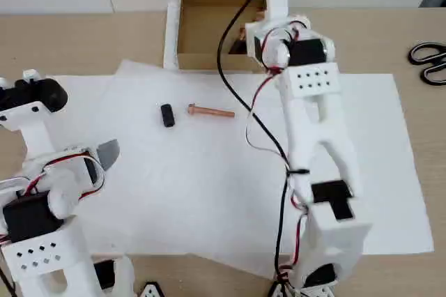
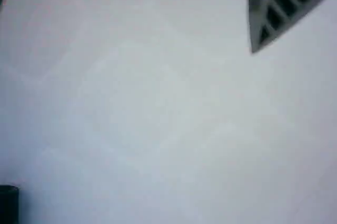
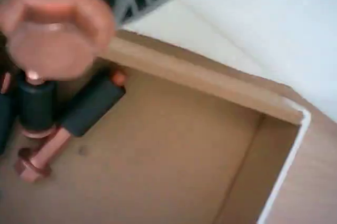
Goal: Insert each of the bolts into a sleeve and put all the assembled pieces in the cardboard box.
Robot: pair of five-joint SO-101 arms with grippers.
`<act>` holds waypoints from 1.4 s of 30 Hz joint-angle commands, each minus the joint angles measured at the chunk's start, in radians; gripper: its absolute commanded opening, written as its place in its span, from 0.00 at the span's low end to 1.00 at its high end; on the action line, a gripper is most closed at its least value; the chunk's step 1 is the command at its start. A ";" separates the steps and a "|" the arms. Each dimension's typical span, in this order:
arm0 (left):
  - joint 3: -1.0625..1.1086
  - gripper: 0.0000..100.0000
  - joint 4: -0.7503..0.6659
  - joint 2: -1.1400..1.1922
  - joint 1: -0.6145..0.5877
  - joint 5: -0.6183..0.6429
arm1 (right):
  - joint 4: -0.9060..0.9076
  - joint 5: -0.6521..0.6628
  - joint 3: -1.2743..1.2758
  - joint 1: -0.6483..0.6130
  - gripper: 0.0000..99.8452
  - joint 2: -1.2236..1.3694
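Well, right side: the right end effector [image 1: 256, 28] is clenched on an assembled piece [image 3: 52, 29]. The copper bolt head faces the wrist camera with the black sleeve below it. The piece hangs inside the cardboard box [image 1: 182, 25] at the top centre of the high view.
Right arm: it runs from the bottom edge of the high view, right of centre, up the frame to the box.
Box contents: a finished piece [image 3: 92, 103] lies on the box floor at the left of the right wrist view. A copper shank pokes out of its black sleeve. It is just beside the held piece, but I cannot tell whether the two touch.
On the paper: a loose bolt [image 1: 211, 111] lies flat on the white paper [image 1: 209, 192], a little above centre in the high view, with its head to the left. A loose sleeve [image 1: 167, 115], black, sits just left of that head and apart from it.
Left side: the left end effector [image 1: 103, 156] is released with nothing in it. It sits low over the paper at the lower left of the high view, well apart from the bolt and sleeve.
Edge of frame: scissors [image 1: 428, 60] lie on the bare tabletop [image 1: 83, 39] at the upper right.
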 commanded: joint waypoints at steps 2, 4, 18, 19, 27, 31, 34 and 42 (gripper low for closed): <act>0.001 0.30 0.006 -0.012 -0.008 -0.008 | -0.005 0.008 -0.293 -0.005 0.00 0.191; 0.002 0.30 0.006 -0.012 -0.008 -0.008 | -0.001 0.008 -0.402 -0.008 0.00 0.282; 0.027 0.30 0.000 -0.014 -0.008 -0.060 | -0.036 -0.005 -0.738 -0.054 0.00 0.512; 0.027 0.30 0.000 -0.014 -0.008 -0.060 | -0.056 -0.025 -0.736 -0.054 0.00 0.515; 0.028 0.30 0.002 -0.014 -0.008 -0.060 | -0.188 -0.092 -0.721 -0.054 0.01 0.602; 0.028 0.30 0.002 -0.014 -0.008 -0.061 | -0.245 -0.092 -0.721 -0.053 0.01 0.648; 0.028 0.30 0.002 -0.014 -0.008 -0.061 | -0.282 -0.092 -0.721 -0.050 0.01 0.685; 0.028 0.30 0.002 -0.014 -0.008 -0.061 | -0.325 -0.086 -0.721 -0.048 0.25 0.730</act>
